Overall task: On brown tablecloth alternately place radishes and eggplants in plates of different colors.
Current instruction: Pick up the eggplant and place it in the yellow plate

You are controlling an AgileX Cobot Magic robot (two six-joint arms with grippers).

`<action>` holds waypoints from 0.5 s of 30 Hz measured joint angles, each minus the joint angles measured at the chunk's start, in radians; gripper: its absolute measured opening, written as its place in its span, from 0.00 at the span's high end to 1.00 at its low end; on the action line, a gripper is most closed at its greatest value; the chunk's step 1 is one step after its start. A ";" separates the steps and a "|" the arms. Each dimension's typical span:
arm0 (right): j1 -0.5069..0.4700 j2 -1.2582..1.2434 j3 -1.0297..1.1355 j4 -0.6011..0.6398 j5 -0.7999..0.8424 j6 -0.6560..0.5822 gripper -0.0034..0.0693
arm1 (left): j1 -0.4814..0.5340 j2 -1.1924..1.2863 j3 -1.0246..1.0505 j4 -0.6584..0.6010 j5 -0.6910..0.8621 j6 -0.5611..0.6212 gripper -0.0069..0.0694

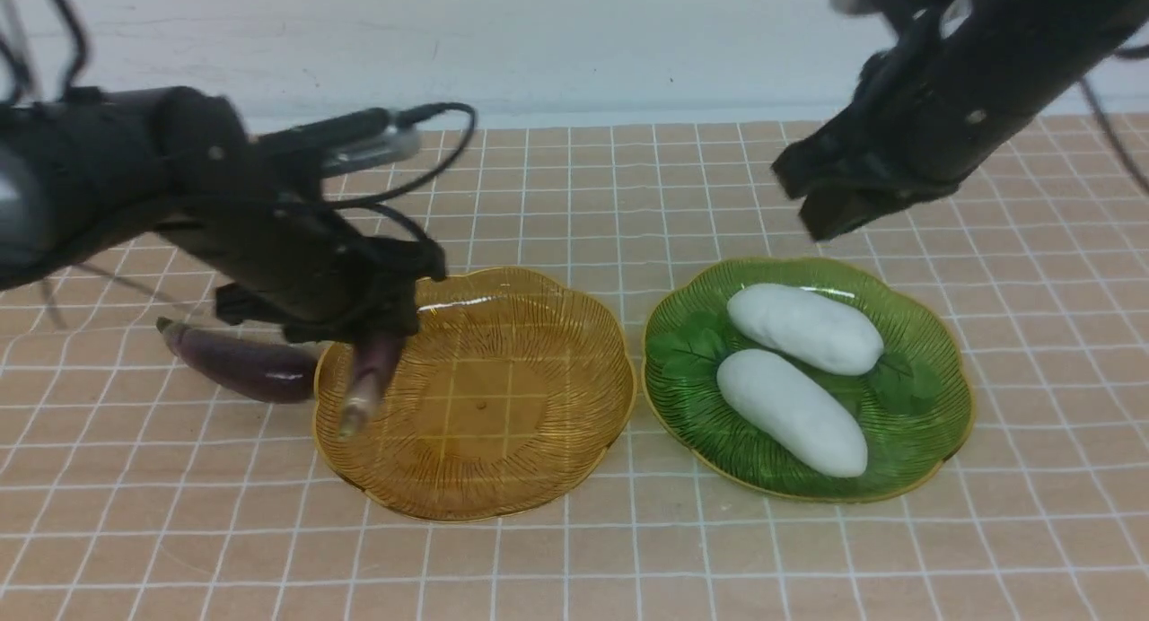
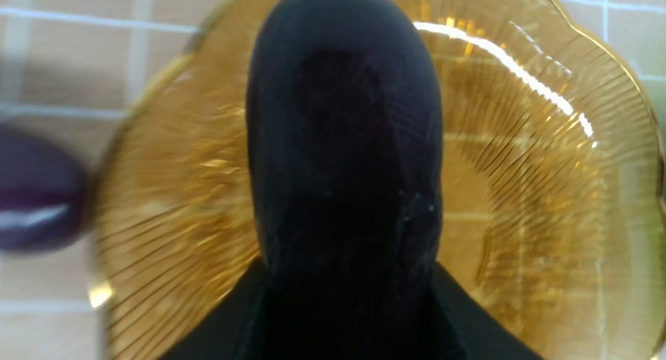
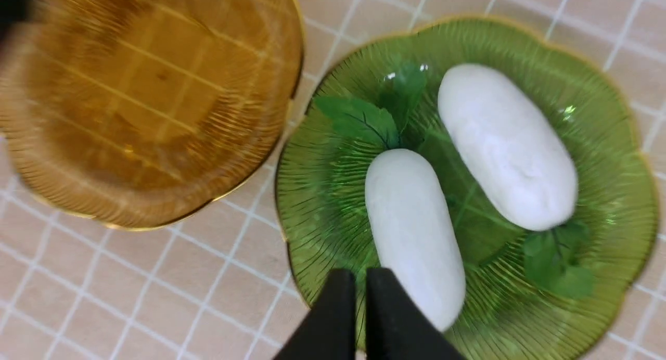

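Note:
On the brown tablecloth [image 1: 574, 199] an amber plate [image 1: 539, 477] stands beside a green plate [image 1: 934, 424]. Two white radishes [image 1: 805, 327] [image 1: 792, 412] lie side by side in the green plate, their leaves flat on it. My left gripper [image 1: 377, 329] is shut on a dark purple eggplant [image 1: 366, 383], which hangs stem end down over the amber plate's left rim and fills the left wrist view [image 2: 343, 141]. A second eggplant [image 1: 242, 365] lies on the cloth just left of that plate. My right gripper [image 1: 826, 208] hovers shut and empty above the green plate's far edge, fingers [image 3: 385, 308] together.
A pale wall runs along the cloth's far edge. The left arm's cable loops above the amber plate's far left. The inside of the amber plate [image 3: 156, 115] holds nothing.

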 joint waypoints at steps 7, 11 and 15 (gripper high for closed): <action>0.000 -0.141 0.072 -0.046 0.014 0.000 0.97 | 0.000 0.138 -0.084 -0.035 0.002 -0.004 0.28; 0.000 -0.140 0.081 -0.054 0.014 0.000 0.97 | 0.022 0.141 -0.110 -0.018 0.015 -0.011 0.14; 0.000 -0.139 0.098 -0.055 0.014 0.000 0.98 | 0.094 0.127 -0.165 0.038 0.061 -0.031 0.04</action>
